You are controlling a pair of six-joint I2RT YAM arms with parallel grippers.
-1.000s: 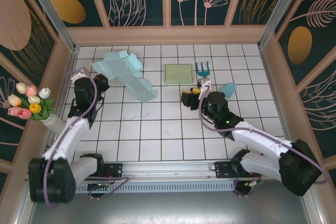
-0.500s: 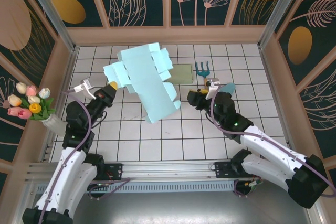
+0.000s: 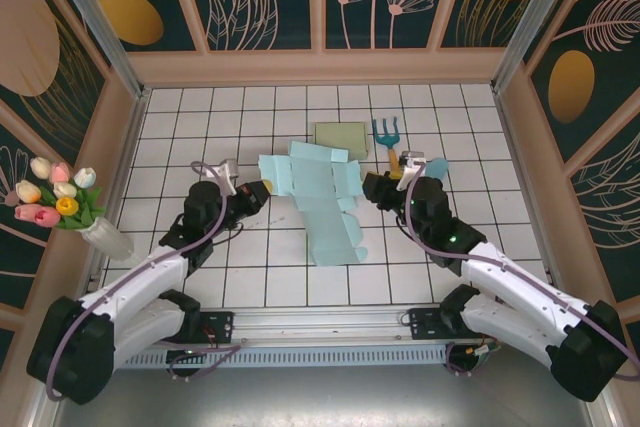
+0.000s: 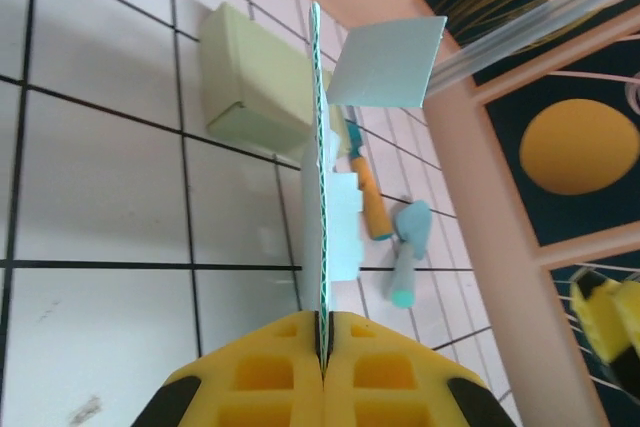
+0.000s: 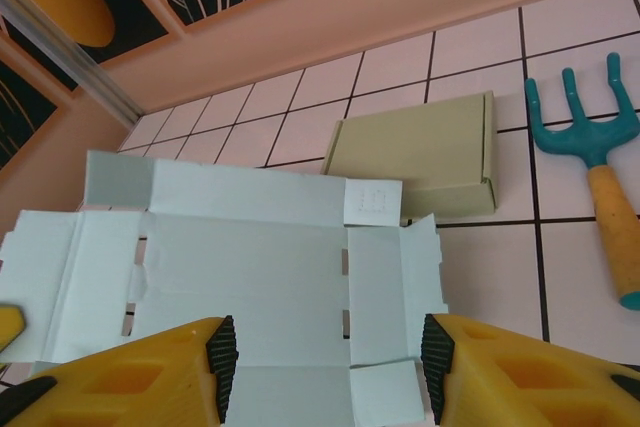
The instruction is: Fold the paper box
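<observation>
My left hand is clenched on the left edge of the paper box, a flat pale blue blank spread around the middle of the table. From the left wrist the sheet runs edge-on straight out of the pinched yellow fingers. My right hand sits just beside the blank's right edge with its jaws apart and nothing in them. From its wrist I see creased panels and small tabs lying between and beyond its fingers. I judge the step in hand to be getting a second hold so a first side wall can be raised. To do it well I would keep the left pinch firm and level as an anchor and bring the right hand onto one outer flap rather than the central panel. I would close it on a single layer and turn the flap up along its scored crease without dragging the sheet, which looks light and likely to bow or slide. I cannot tell how much of the blank rests on the table. As for containers, the paper box has no walls up and holds nothing. At the left edge a vase holds tulips. Toward the far edge an olive box lies closed, so its contents are hidden. A rake and a trowel lie loose beside it.
</observation>
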